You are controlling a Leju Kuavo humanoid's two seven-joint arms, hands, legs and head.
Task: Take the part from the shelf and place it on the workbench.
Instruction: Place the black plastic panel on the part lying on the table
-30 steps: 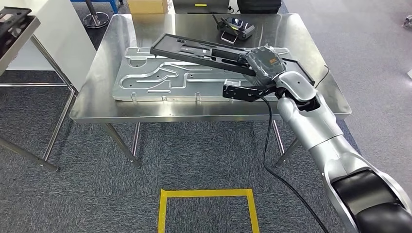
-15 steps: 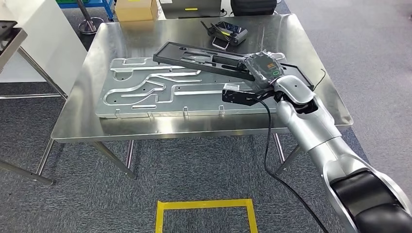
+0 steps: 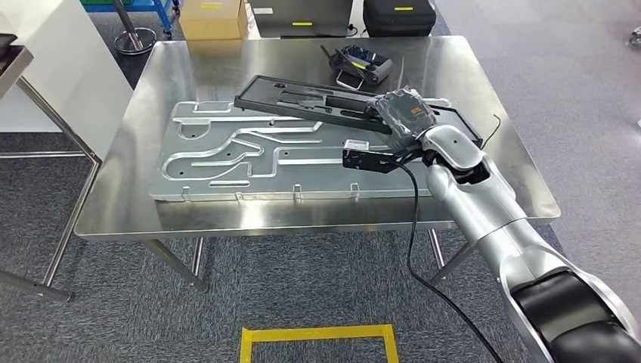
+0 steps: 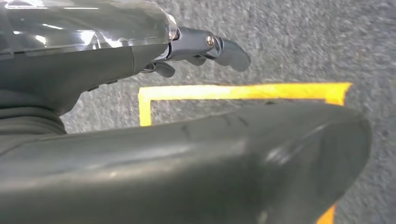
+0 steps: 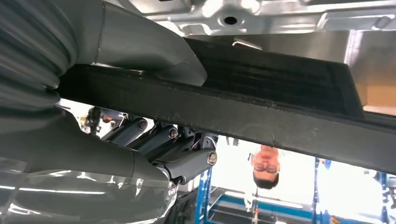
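My right hand (image 3: 399, 113) grips the part (image 3: 317, 96), a flat black frame with cut-outs. In the right wrist view the thumb (image 5: 154, 51) lies on one face of the frame's bar (image 5: 261, 109) and my dark fingers (image 5: 159, 144) are curled against the opposite face, so the bar is clamped between them. The part reaches away from my fingers across the workbench (image 3: 143, 193). The end in my grip is raised; as for the far end, I cannot tell whether it touches the large embossed metal plate (image 3: 249, 155). That plate lies flat on the bench, under the part and just below my fingers.

Beyond my right hand, toward the far edge of the bench, sits a handheld controller with antennas (image 3: 361, 63). A black cable (image 3: 412, 227) runs from the wrist down past the bench edge.

My left hand (image 4: 196, 49) hangs over grey carpet (image 4: 303, 42). Its fingers are curled partway with nothing between them that I can see, but whether they are apart or closed I cannot tell. Yellow floor tape (image 4: 243, 91) lies on the carpet below them.

In the right wrist view a person (image 5: 265, 168) stands in the background, well beyond my fingers. A cardboard box (image 3: 212, 18) and a dark case (image 3: 397, 15) rest on a raised surface past the bench.
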